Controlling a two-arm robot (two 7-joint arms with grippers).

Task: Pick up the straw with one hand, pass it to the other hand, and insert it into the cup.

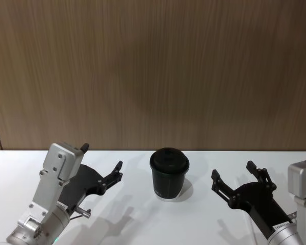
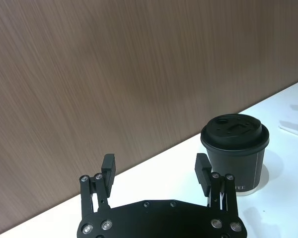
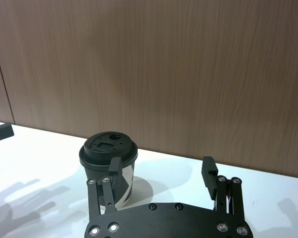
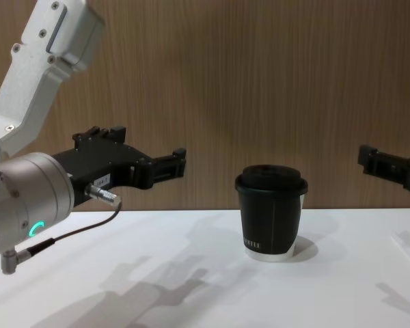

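The left gripper (image 1: pixel 101 156) and right gripper (image 1: pixel 233 170) hover either side of the cup (image 1: pixel 169 173), jaws apart and empty. A faint pale line on the white worktop (image 1: pixel 137 219) may be the straw (image 1: pixel 254 230), lying nearer the right gripper.

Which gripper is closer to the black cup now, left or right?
Neither clearly: they look about equally far. The left gripper hovers open on the left side of the cup, and the right gripper hovers open on its right side, both apart from it.
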